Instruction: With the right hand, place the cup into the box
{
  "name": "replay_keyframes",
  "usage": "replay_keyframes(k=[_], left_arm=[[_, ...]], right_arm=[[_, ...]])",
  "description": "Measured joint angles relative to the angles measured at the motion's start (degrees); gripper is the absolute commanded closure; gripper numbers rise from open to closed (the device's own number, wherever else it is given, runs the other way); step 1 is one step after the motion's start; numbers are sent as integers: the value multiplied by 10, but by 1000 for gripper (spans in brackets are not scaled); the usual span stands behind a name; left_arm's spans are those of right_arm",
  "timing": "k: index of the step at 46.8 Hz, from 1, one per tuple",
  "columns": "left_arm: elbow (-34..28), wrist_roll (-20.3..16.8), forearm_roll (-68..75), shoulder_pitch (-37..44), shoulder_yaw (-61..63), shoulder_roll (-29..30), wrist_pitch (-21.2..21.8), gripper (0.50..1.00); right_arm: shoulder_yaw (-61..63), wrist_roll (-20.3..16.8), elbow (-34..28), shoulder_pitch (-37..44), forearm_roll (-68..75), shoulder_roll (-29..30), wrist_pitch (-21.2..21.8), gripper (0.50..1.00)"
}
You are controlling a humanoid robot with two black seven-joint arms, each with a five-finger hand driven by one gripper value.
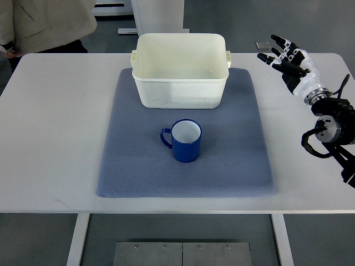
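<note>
White table beneath a blue-gray mat: a blue cup with a white inside stands upright near the mat's middle, handle pointing left, just in front of an empty cream box. Well to the right, the right hand hovers over the table's far corner, fingers spread and holding nothing. A person in a beige top stands beyond the far left edge.

One camera only — it looks steeply down from the robot's side. Most of the table fits in view, far edge uppermost.
</note>
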State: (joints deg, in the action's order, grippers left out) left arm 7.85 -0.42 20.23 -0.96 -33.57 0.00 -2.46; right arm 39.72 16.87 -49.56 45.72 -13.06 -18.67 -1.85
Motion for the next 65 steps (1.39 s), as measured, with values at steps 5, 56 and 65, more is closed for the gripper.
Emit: replay_keyframes(k=[5, 56, 65], left_arm=[[0, 0, 0, 1, 0, 0, -1, 500], [0, 0, -1, 6, 0, 0, 1, 500], [0, 0, -1, 6, 0, 0, 1, 500]], right_arm=[[-1, 0, 0, 0, -1, 2, 0, 500], [2, -20, -1, 3, -1, 4, 19, 500], [3, -21, -1, 3, 0, 3, 19, 500]])
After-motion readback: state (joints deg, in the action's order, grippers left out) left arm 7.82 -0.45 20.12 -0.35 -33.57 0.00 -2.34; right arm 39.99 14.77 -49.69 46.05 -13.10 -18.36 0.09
